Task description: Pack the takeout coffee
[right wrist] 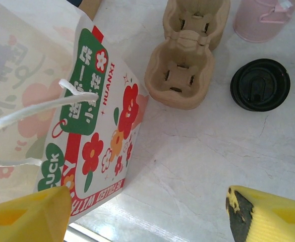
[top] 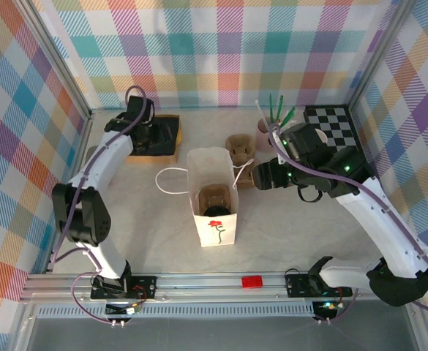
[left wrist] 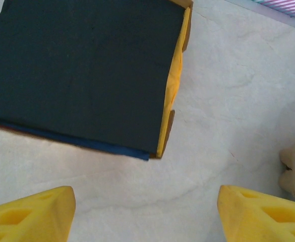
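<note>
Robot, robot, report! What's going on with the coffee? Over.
Left gripper open, by black box. Right gripper open, empty, by white paper bag. Takeout coffee lidded, on table beside cup carrier, not bagged. Nothing blocking it.

You are in a robotics lab test cell, not a real café. Plaid cloth walls on bare aluminium frame posts box in the marble-look bench, well beyond the left pincer and the right pincer. Behind both pincers, the left arm and right arm are bolted to an aluminium rail, with cables trailing at the bases. The props look staged: a printed paper bag just left of your right pincer, a pulp cup carrier ahead of it, and a chequered mat beyond it to the right.
</note>
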`<state>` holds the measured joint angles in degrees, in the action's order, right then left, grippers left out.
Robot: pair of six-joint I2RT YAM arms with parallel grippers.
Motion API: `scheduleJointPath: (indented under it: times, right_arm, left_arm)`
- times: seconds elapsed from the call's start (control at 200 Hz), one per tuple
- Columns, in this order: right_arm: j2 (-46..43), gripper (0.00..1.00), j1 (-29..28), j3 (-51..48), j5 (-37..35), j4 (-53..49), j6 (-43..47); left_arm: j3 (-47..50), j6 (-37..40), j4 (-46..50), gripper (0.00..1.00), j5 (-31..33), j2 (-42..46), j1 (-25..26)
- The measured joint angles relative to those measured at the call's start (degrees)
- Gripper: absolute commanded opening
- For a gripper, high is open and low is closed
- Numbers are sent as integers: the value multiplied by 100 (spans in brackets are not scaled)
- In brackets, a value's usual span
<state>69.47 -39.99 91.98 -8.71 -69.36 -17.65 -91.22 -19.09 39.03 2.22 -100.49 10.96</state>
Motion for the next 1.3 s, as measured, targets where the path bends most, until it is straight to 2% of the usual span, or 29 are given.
scheduleJointPath:
  times: [0.11,0.425,0.56,0.84,1.3]
  right_arm:
    - [-83,80,31,-208,63,61,-39]
    - [-212,80,63,-699,181,103,-168]
    - [-258,80,68,-811,197,105,-214]
    - [-280,80,138,-957,203,125,-256]
    - [-271,80,219,-979,323,254,-251]
  left_arm:
    - [-439,76,39,68,63,-527,0]
    - [-1043,81,186,67,409,-1545,22]
    - [-1576,122,343,56,520,-2024,50]
    - [-2070,251,629,57,649,-2533,85]
    - [-3751,675,1394,59,994,-3663,354]
